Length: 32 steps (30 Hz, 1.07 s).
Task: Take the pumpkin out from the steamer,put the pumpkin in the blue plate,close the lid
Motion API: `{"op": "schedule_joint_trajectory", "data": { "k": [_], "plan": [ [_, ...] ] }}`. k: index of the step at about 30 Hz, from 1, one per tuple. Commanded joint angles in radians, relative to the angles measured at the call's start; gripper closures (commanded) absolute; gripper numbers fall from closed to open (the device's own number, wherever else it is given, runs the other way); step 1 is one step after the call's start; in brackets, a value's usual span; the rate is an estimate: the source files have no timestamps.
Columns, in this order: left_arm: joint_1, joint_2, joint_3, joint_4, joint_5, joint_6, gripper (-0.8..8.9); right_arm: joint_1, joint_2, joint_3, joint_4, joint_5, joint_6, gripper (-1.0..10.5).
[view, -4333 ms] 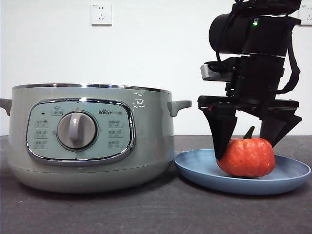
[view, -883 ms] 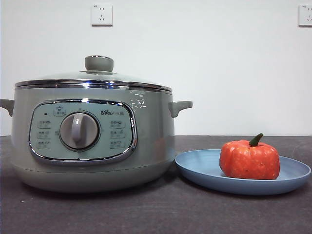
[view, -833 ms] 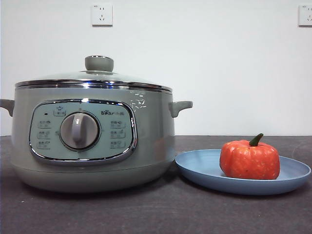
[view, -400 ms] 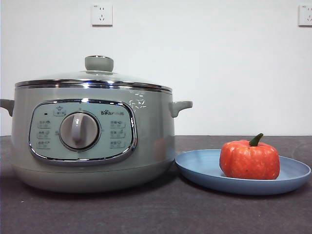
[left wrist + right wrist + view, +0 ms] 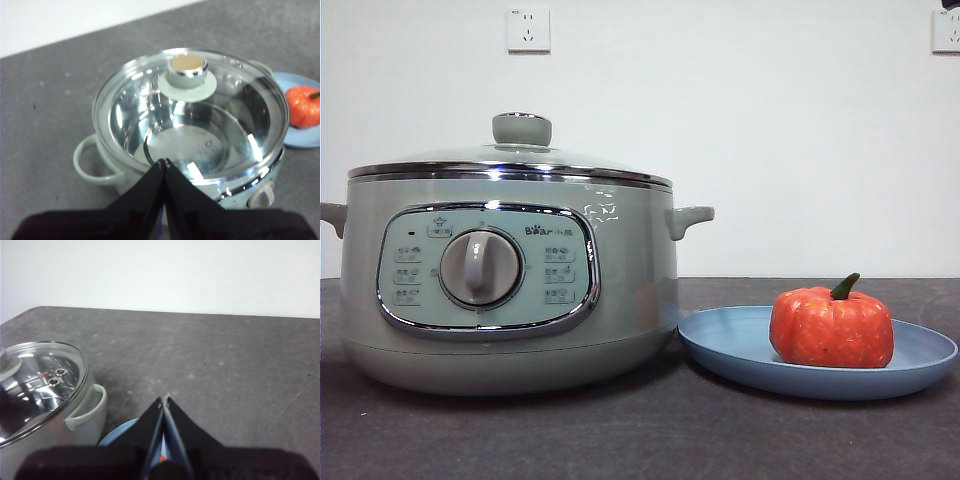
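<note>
The sage-green steamer (image 5: 510, 290) stands at the left with its glass lid (image 5: 510, 160) on it, knob up. The orange pumpkin (image 5: 832, 326) sits upright on the blue plate (image 5: 730, 345) to the steamer's right. My left gripper (image 5: 165, 162) is shut and empty, raised above the steamer (image 5: 100, 167), with the lid (image 5: 190, 115), the pumpkin (image 5: 303, 104) and the plate (image 5: 295, 142) below it. My right gripper (image 5: 165, 399) is shut and empty, raised over the plate (image 5: 120, 435), with the steamer (image 5: 85, 412) and lid (image 5: 40, 380) beside it. Neither gripper shows in the front view.
Dark grey table (image 5: 640, 440) runs in front of the pot and plate. A white wall with two sockets (image 5: 527, 28) stands behind. A dark tip (image 5: 951, 4) shows at the top right corner.
Since 3.8 s ago the arm over the plate has let go of the pumpkin and left the view, and the lid has been set on the steamer. Over the last second a dark tip came into view at the top right corner.
</note>
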Motion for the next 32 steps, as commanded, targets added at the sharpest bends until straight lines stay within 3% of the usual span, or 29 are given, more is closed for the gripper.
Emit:
{"op": "schedule_joint_trajectory", "data": {
  "k": [1,10,15,20,23,32],
  "plan": [
    [0.0,-0.002,-0.004,-0.008,-0.001,0.002,8.17,0.0,-0.001,-0.006,-0.001,0.005,0.013,9.5],
    [0.011,-0.036,-0.003,-0.024,-0.005,0.005,8.17,0.0,-0.001,-0.006,-0.004,0.004,0.013,9.5],
    [0.146,-0.196,-0.007,-0.053,0.006,0.029,8.17,0.0,-0.001,-0.006,-0.033,0.003,0.013,9.5],
    [0.355,-0.348,-0.081,0.101,0.01,0.032,8.17,0.001,-0.001,-0.006,-0.071,0.003,0.013,9.5],
    [0.425,-0.382,-0.155,0.178,0.011,0.049,8.17,0.0,-0.001,-0.006,-0.1,0.003,0.013,9.5],
    [0.475,-0.388,-0.476,0.382,0.01,0.058,8.17,0.001,-0.001,-0.006,-0.169,0.003,0.013,9.5]
  ]
}}
